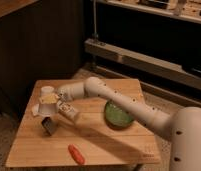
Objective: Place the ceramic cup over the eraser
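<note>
Off-white, the ceramic cup (46, 91) is showing in the camera view at the left of the frame, at the tip of the gripper (48, 101), whose fingers are pressing together, apparently pinching the cup's rim. A dark eraser (49, 126) is lying just below it on the tabletop (109, 145). The white arm (134, 107) is reaching in from the lower right, past a green plate (118, 116). The cup is likely handling as light, rigid, slippery and breakable; gripping over the rim wall is looking safest.
</note>
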You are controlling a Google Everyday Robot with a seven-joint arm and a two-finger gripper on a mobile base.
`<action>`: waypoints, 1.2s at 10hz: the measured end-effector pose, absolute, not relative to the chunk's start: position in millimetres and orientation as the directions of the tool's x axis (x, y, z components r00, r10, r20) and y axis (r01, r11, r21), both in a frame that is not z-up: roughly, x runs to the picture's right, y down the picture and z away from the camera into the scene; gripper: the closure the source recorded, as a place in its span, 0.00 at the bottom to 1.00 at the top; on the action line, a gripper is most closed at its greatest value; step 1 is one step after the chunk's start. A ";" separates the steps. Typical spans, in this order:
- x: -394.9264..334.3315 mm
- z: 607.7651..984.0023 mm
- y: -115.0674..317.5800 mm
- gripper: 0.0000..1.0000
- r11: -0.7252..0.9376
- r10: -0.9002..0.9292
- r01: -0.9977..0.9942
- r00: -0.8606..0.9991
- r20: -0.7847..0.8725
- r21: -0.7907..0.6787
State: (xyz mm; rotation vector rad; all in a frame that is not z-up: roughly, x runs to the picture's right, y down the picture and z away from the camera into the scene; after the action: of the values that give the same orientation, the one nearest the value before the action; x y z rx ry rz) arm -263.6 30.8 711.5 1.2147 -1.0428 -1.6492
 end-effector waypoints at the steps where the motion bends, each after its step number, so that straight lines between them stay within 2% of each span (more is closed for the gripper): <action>1: -265.0 715.6 32.0 1.00 -0.314 -0.937 0.138 -0.203 -0.284 0.939; 7: -274.0 724.2 38.8 1.00 -0.233 -0.955 0.166 -0.226 -0.193 0.958; 12: -280.0 722.1 45.0 1.00 -0.227 -0.956 0.179 -0.230 -0.183 0.957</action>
State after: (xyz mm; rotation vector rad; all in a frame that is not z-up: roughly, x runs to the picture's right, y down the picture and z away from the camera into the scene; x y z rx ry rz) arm -280.0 45.0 722.1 1.0934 -1.0976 -1.6113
